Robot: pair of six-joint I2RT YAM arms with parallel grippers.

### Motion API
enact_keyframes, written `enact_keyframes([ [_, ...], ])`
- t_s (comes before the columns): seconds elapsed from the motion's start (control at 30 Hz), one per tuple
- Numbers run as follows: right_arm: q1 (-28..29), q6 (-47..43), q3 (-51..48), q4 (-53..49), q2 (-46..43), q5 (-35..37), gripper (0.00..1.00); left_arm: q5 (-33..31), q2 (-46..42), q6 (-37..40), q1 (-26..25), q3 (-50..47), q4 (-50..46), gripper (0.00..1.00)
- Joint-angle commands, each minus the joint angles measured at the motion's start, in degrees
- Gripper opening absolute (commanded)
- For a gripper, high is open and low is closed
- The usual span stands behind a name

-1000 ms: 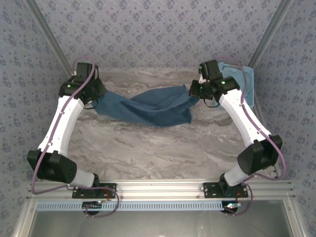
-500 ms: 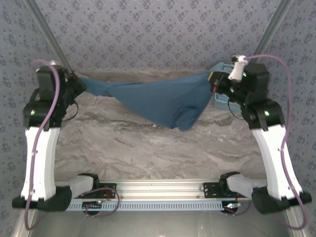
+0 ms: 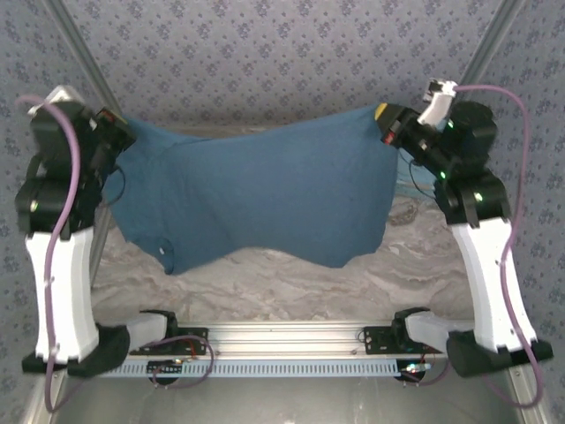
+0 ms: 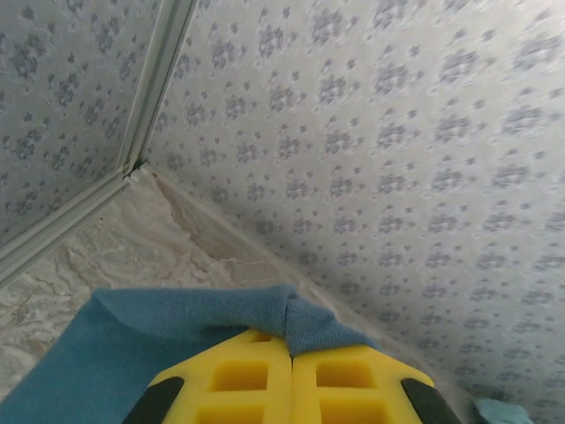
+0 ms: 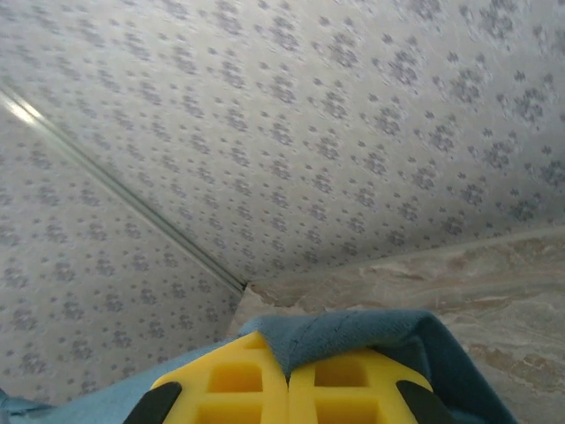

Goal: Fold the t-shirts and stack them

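Dark teal t-shirt (image 3: 265, 194) hangs spread between left gripper (image 4: 291, 353) and right gripper (image 5: 287, 364), both clamped on its corners (shoulders, probably), so lower it evenly, taut.

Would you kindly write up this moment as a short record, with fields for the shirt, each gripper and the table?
item: one dark teal-blue t-shirt
state of item: spread wide, hanging between the two raised arms
left gripper: shut on the t-shirt's upper left edge, cloth bunched over the yellow fingers
right gripper: shut on the t-shirt's upper right edge
table: marbled grey top, showing below the hanging hem
hem contact with table: cannot tell from above
fold progress: not yet folded
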Motion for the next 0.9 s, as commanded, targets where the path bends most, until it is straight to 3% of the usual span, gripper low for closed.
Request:
enact_keyframes([
  [0.0,-2.98,4.42,2.08,9.24,6.73,-3.22,0.00,2.70,8.77,1.13,2.40,6.27,0.74,0.00],
  [0.13,-5.42,6.00,9.38,12.97,16.92,-6.75,0.00,5.95,20.56,2.85,5.50,21.12,0.08,0.00],
  [0.3,-7.65,7.97,23.14,14.23,28.28,-9.48,0.00,12.17,36.84,3.28,9.26,49.45,-3.30,0.00],
  [0.4,-8.72,9.20,29.49,16.19,32.29,-10.18,0.00,16.63,40.53,2.26,10.22,57.46,0.89,0.00],
  [0.57,-10.31,10.51,35.70,15.60,35.46,-11.08,0.00,19.78,36.25,1.56,9.69,55.78,4.61,0.00],
  [0.7,-10.79,9.50,30.02,14.41,32.68,-10.98,0.00,13.02,29.30,6.06,5.90,51.36,-3.22,0.00],
  [0.77,-10.77,9.06,23.12,14.88,29.32,-10.04,0.00,8.26,23.50,7.36,2.80,42.50,-6.67,0.00],
  [0.87,-10.54,8.71,8.51,15.52,22.92,-7.75,0.00,1.40,10.00,5.35,-3.18,14.46,-5.33,0.00],
])
